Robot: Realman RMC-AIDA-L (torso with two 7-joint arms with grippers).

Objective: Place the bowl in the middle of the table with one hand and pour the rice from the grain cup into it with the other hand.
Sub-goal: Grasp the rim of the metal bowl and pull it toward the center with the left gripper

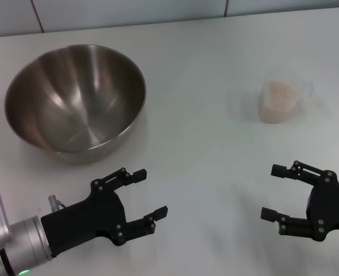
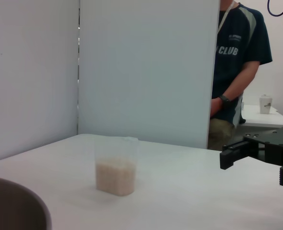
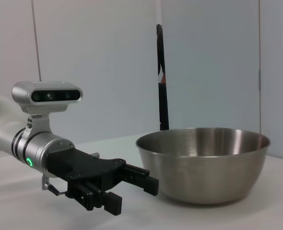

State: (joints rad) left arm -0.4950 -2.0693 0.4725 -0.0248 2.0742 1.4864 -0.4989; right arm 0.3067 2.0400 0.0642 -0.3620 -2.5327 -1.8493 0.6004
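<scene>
Right now both arms hang low over the near edge of the white bench (image 1: 204, 149), and neither one holds anything. The left tool (image 1: 148, 192) is on the left side, just in front of the bowl (image 1: 76, 100); its black fingers are spread apart with nothing between them. From the right wrist view the same left tool (image 3: 132, 188) is seen beside the bowl (image 3: 202, 163), close to it but not touching. The bowl is a big shiny steel one; it stands upright on the far left part of the bench, and its inside looks empty.

The right tool (image 1: 280, 192) is on the near right side, also with its fingers wide apart and empty. It appears at the edge of the left wrist view too (image 2: 254, 160).

The grain cup (image 1: 280, 99) stands upright on the far right part of the bench, well apart from the bowl and beyond the right tool. It is a clear plastic cup, and the rice (image 2: 115, 177) fills about its lower half as a pale layer.

Behind the bench a person (image 2: 237, 72) in a dark shirt stands partly hidden by a white panel (image 2: 146, 72).
</scene>
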